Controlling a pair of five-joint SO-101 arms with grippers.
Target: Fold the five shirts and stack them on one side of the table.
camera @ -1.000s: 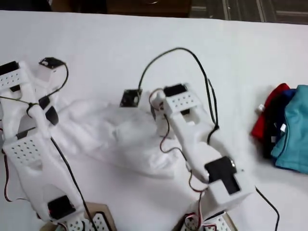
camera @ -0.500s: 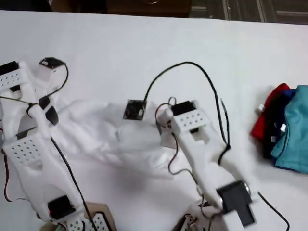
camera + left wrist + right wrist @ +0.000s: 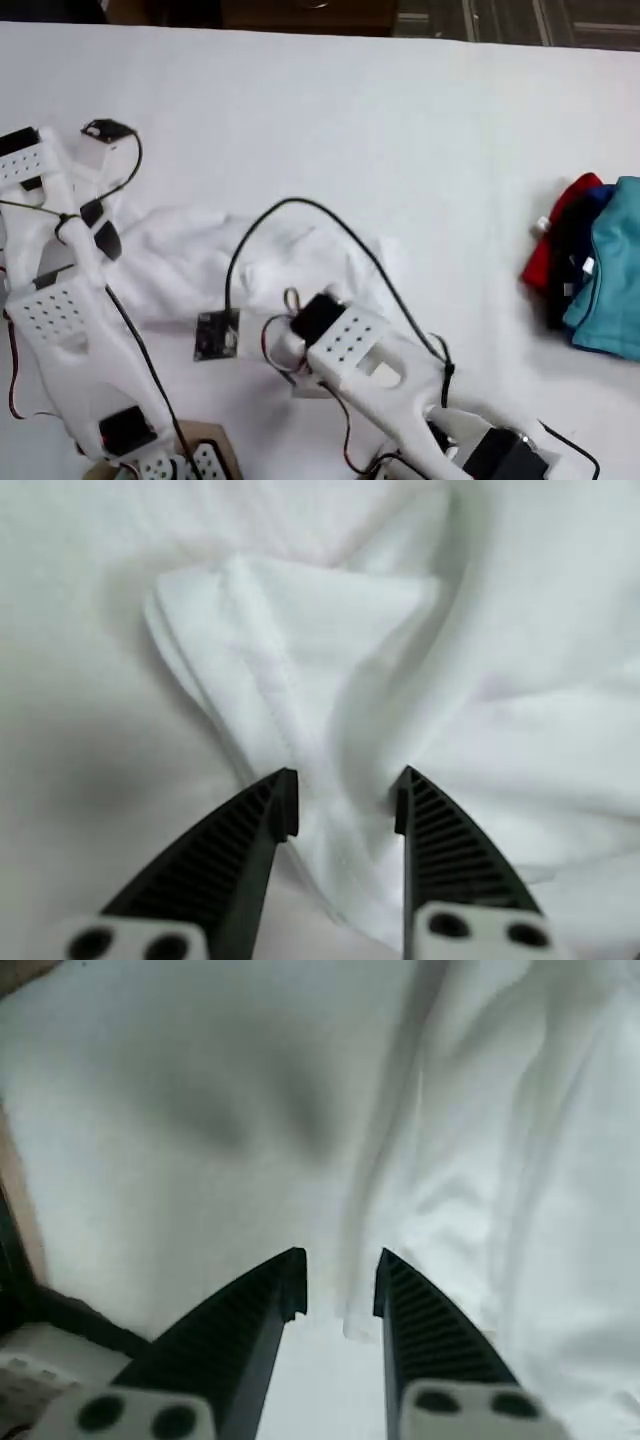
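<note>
White crumpled cloth shirt (image 3: 180, 265) — left hand (image 3: 345, 790) parted astride a fold; right hand (image 3: 340, 1260) narrowly parted over its edge.

1. The shirt stack (image 3: 590, 270) at 3 o'clock is cut off by the high view's edge; its count is unclear.
2. The right arm (image 3: 380, 370) covers the white shirt's (image 3: 290, 260) 6 o'clock edge.
3. The left arm (image 3: 70, 320) hides its 9 o'clock end.
</note>
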